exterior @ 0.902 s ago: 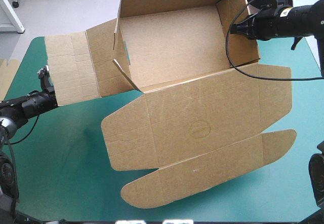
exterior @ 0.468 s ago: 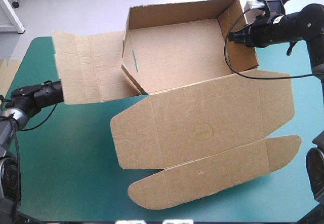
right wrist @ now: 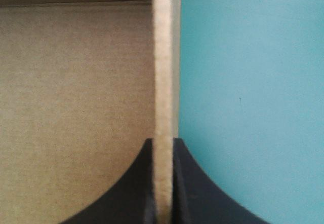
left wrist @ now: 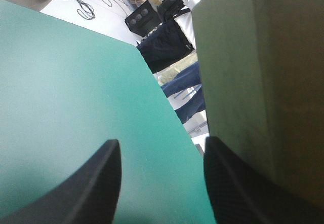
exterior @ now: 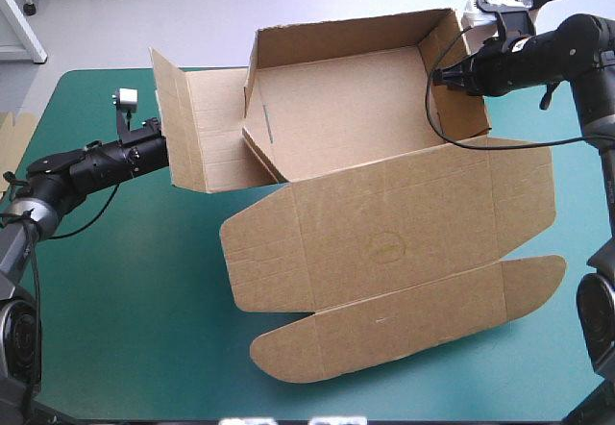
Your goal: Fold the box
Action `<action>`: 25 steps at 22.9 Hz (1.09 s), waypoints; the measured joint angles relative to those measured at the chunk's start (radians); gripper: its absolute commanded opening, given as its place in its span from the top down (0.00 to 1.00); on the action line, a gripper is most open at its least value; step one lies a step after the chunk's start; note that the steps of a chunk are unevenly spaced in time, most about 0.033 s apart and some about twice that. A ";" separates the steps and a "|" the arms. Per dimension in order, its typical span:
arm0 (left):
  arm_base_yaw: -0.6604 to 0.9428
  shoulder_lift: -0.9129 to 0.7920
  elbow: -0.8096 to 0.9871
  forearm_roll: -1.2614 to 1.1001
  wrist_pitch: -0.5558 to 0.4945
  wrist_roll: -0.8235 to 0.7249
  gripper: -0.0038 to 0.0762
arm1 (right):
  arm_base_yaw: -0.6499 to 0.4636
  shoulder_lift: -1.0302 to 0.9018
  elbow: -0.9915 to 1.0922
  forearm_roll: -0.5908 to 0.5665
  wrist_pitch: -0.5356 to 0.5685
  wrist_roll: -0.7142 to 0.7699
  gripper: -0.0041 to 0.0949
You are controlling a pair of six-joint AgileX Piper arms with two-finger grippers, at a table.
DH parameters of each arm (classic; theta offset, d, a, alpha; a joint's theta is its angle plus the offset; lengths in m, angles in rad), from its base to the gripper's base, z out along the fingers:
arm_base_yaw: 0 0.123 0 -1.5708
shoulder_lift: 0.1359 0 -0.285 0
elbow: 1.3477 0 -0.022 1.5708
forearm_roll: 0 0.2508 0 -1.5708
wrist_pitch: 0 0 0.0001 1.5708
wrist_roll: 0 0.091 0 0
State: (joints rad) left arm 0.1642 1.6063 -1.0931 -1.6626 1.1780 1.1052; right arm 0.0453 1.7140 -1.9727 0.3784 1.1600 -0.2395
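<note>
High view: 1 brown box [exterior: 384, 242] on teal-green table [exterior: 115, 300], from centre to far side, open as a tray w/ lid flat. Tray part at far side, 2 walls upright: far and right; 1 slot at floor's left edge. Lid flat toward near edge, w/ 2 side ears and 1 long round-ended tuck flap nearest the robot. 1 wide side flap out to left of tray, tilted up, its outer strip bent upright. 2 grippers, both at the box. At outer face of that raised strip, left gripper [exterior: 165, 151]. Left wrist view: left gripper [left wrist: 162, 143] w/ 2 black fingers well apart, only table [left wrist: 76, 82] between them, 1 finger just beside the box [left wrist: 263, 72], contact unclear. At top edge of tray's right wall, right gripper [exterior: 444, 76]. Right wrist view: right gripper [right wrist: 163, 142] w/ 2 fingers pinched on that wall's edge, box [right wrist: 76, 82] inside on one side, table [right wrist: 243, 82] on the other. 1 edge of more board [exterior: 8, 151] at table's left edge.
</note>
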 measured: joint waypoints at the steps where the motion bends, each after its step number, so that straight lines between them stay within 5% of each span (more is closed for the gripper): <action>1: -0.003 0.000 -0.005 0.000 0.000 -0.003 0.48 | 0.000 0.000 0.000 -0.002 -0.001 0.000 0.97; 16: -0.103 0.010 -0.147 -0.005 0.011 -0.079 0.48 | 0.000 0.049 0.000 -0.057 -0.032 0.005 0.97; 25: -0.155 0.015 -0.247 0.054 0.011 -0.167 0.40 | 0.000 0.052 0.000 -0.048 -0.045 0.008 0.97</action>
State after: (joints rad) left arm 0.0087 1.6209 -1.3403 -1.6090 1.1891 0.9384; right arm 0.0453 1.7657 -1.9727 0.3303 1.1153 -0.2320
